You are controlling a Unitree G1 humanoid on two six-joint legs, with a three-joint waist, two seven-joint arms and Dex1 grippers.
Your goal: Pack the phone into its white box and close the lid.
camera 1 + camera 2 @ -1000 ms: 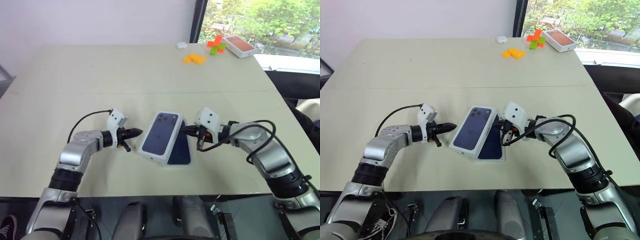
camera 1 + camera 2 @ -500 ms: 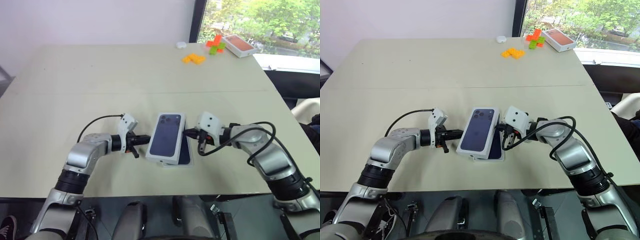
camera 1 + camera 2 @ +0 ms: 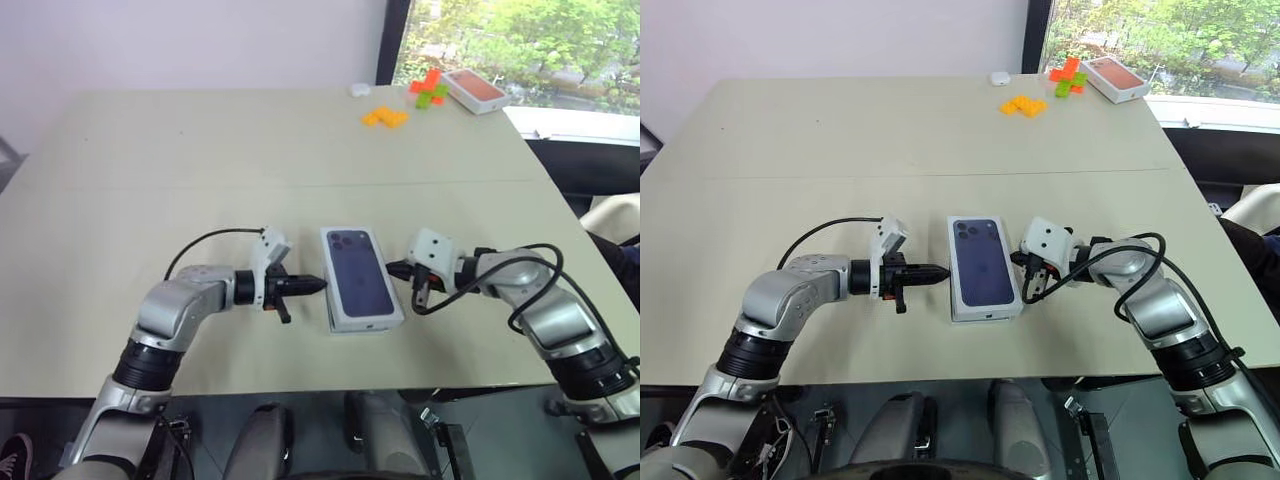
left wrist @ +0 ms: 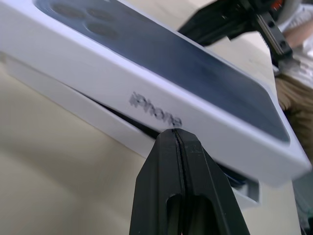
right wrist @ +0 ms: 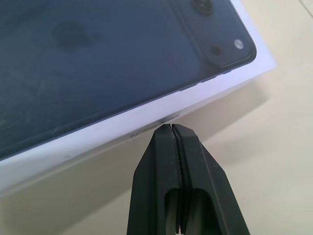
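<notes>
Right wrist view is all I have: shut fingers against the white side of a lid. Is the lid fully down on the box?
Observer: No. In the left wrist view the lid sits raised over the box, with a dark gap between them.
Operator: Where's the other gripper?
Observer: The left gripper is shut, tip at the lid's opposite long side.
Operator: Is the lid square to the box?
Observer: From the head views it looks roughly lined up; the box edge peeks out at the near end.
Operator: Anything else on the table?
Observer: Orange blocks lie at the far edge.
</notes>
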